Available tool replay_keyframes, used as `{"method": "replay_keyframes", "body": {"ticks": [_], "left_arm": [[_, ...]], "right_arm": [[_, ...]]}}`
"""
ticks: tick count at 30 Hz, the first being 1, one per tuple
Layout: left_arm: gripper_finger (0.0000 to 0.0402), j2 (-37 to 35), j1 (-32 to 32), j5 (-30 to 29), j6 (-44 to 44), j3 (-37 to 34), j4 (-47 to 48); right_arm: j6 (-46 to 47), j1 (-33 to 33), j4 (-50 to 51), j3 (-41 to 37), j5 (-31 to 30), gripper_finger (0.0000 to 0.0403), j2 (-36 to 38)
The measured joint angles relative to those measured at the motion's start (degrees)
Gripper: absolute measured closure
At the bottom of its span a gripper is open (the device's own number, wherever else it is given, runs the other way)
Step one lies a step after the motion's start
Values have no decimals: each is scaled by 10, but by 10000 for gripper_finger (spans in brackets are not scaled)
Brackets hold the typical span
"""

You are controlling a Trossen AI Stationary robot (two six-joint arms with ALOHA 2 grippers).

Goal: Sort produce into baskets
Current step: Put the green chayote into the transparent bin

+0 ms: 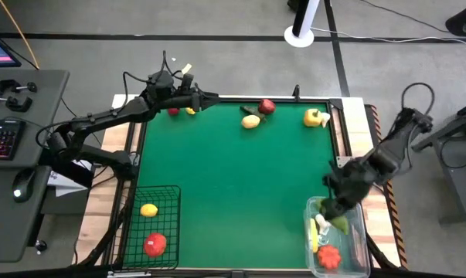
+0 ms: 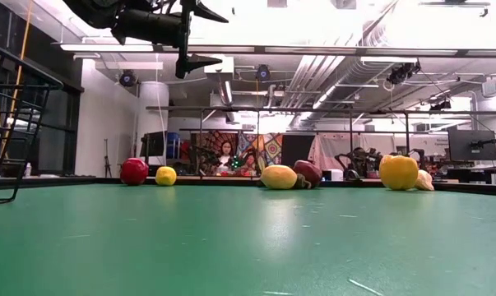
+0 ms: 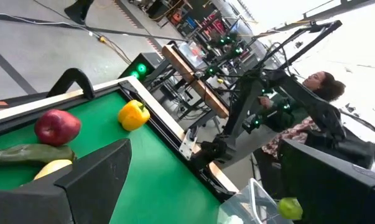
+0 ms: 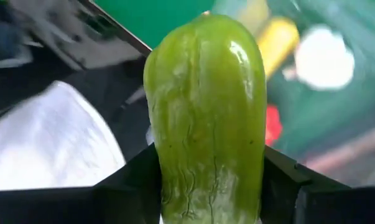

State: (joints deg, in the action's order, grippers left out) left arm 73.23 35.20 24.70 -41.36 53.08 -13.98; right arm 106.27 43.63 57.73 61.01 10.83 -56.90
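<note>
My right gripper [image 1: 337,215] is shut on a green ridged vegetable [image 4: 206,112] and hangs over the clear plastic basket [image 1: 362,232] at the near right. Red, yellow and white produce lies in that basket. My left gripper [image 1: 214,98] stands open in the air [image 2: 219,37] over the far left of the table. A red fruit [image 1: 173,111] and a yellow one [image 1: 190,110] lie below it. Along the far edge rest a yellow piece [image 1: 250,121], a red apple [image 1: 267,106], a dark cucumber [image 3: 25,154] and a yellow pepper [image 1: 313,117]. My right gripper pinches the green vegetable between its two fingers [image 4: 128,183], on two opposite sides near one end [image 4: 175,186]. The rest of the vegetable sticks out past the fingertips. The fingers slant down from above. The vegetable is lifted clear, above the clear basket.
A black wire basket [image 1: 173,202] stands at the near left with a yellow fruit [image 1: 148,209] and a red one [image 1: 154,245] in it. The green middle of the table is bare. A keyboard and a mouse lie on a desk left of the table. A person sits in the room beyond.
</note>
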Motion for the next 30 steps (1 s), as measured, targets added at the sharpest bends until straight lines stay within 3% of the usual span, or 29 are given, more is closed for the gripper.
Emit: {"method": "replay_keyframes", "body": {"ticks": [4, 7, 18, 22, 27, 30], "left_arm": [[12, 0, 0, 0, 0, 0, 0], [12, 0, 3, 0, 0, 0, 0], [12, 0, 39, 2, -19, 0, -15], [12, 0, 54, 27, -19, 0, -21], [12, 0, 75, 78, -20, 0, -28], [12, -1, 95, 99, -20, 0, -31]], "right_arm": [[93, 52, -32, 0, -1, 212, -34], [110, 75, -70, 0, -1, 205, -55], [189, 90, -102, 0, 62, 191, -98], [206, 82, -99, 0, 106, 138, -100], [225, 65, -87, 0, 116, 49, -98], [222, 41, -131, 0, 108, 13, -82]]}}
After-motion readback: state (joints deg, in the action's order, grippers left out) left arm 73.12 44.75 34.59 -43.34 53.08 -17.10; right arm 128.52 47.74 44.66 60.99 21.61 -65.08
